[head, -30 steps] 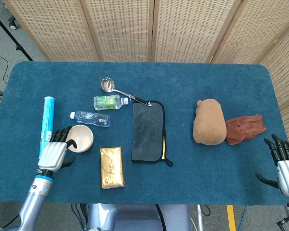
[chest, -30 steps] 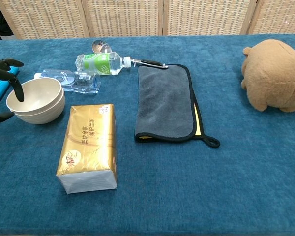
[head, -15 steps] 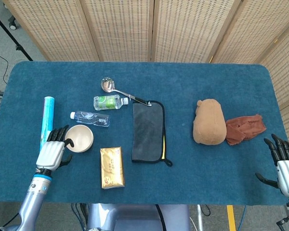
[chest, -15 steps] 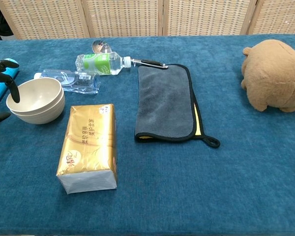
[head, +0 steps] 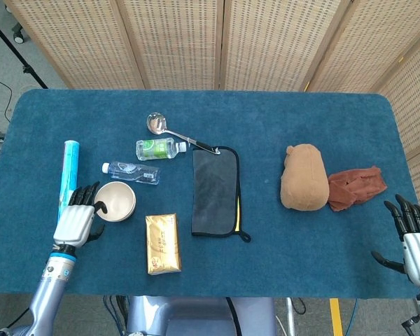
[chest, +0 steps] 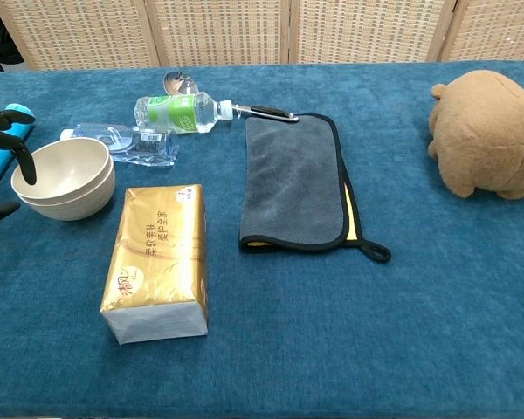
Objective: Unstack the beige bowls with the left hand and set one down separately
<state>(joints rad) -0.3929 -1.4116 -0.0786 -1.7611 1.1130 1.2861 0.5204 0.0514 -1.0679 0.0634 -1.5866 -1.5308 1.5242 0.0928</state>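
The left robot hand point(head: 75, 222) sits at the left side of the beige bowls point(head: 115, 201), fingers apart, one dark fingertip point(chest: 24, 166) hooked over the rim; whether it grips is unclear. The two bowls are nested, smooth and cream-coloured, the upper rim showing above the lower one in the chest view, near the bench's point(head: 287, 126) front left. Since a second ago the left robot hand has shifted slightly left, and the bowls have not moved. The right robot hand point(head: 413, 234) rests spread and empty at the far right edge. Two plastic bottles point(head: 157, 148) lie behind the bowls, one gold packet point(head: 162, 243) beside them.
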